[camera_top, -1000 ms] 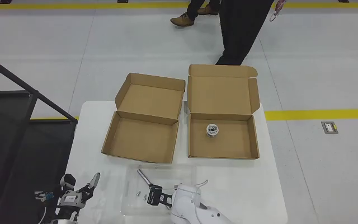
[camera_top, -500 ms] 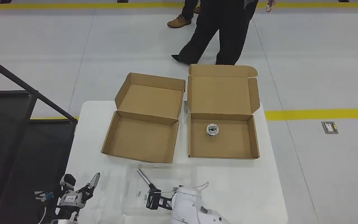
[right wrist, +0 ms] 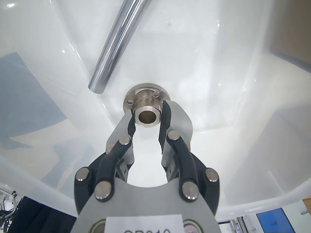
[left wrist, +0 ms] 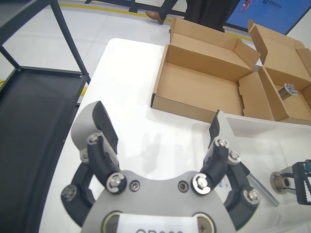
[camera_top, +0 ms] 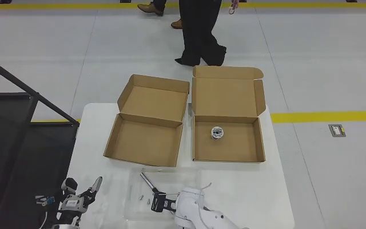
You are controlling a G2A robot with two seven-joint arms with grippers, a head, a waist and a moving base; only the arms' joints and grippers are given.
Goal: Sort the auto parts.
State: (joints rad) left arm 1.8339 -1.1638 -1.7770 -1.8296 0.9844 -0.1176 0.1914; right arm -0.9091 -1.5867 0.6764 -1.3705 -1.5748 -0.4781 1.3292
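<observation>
**Right claw part open around bushing in tray**

I find the right claw [right wrist: 148, 118] part open around the flanged bushing's barrel, inside the clear tray [right wrist: 243, 134] near the steel rod [right wrist: 116, 39]. I judge this claw must still close before lifting. The left claw [left wrist: 162, 127] hangs spread wide over the table [left wrist: 126, 78]. The top view adds the destinations: the right box [camera_top: 243, 147] holds one part [camera_top: 217, 133], the left box [camera_top: 143, 143] none

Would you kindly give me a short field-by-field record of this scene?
left claw: open, above the table, near its left edge
right claw: part open around bushing, inside tray
tray: clear, at table front, holds rod and bushing
rod: lies close by bushing
left box: open, lid back
right box: open, one round part inside
</observation>
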